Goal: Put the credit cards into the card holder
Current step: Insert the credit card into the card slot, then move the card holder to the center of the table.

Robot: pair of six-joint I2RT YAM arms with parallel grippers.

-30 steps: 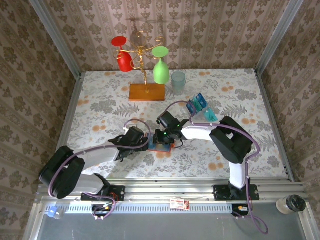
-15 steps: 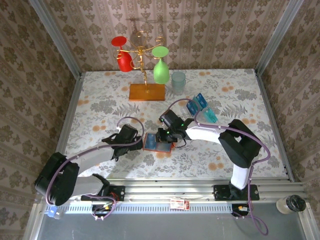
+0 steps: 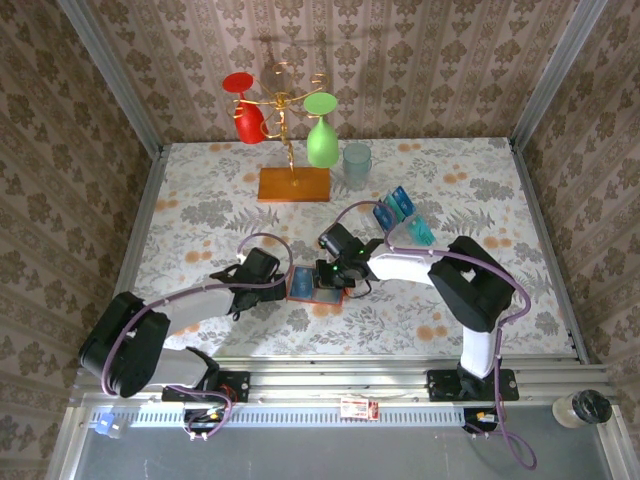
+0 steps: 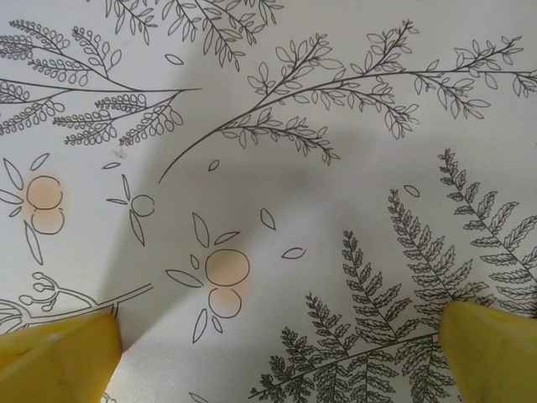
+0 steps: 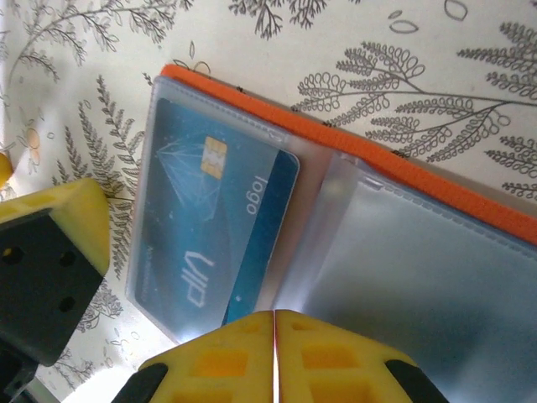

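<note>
- Holding the left pincer [image 4: 275,348] wide open over bare table [image 4: 294,126], just left of the card holder [image 3: 305,285].
- Hovering the right pincer [image 5: 275,336], fingers pressed together, above the opened holder near the table's near edge.
- Showing one blue card [image 5: 214,227] in its clear pocket.
- Resting more credit cards [image 3: 398,210] toward the right edge.

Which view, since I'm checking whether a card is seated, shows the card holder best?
Right wrist: the open card holder lies close up, a blue card visible inside its clear pocket. Top external shows it small, partly under the right gripper. Left wrist faces floral tablecloth.
</note>
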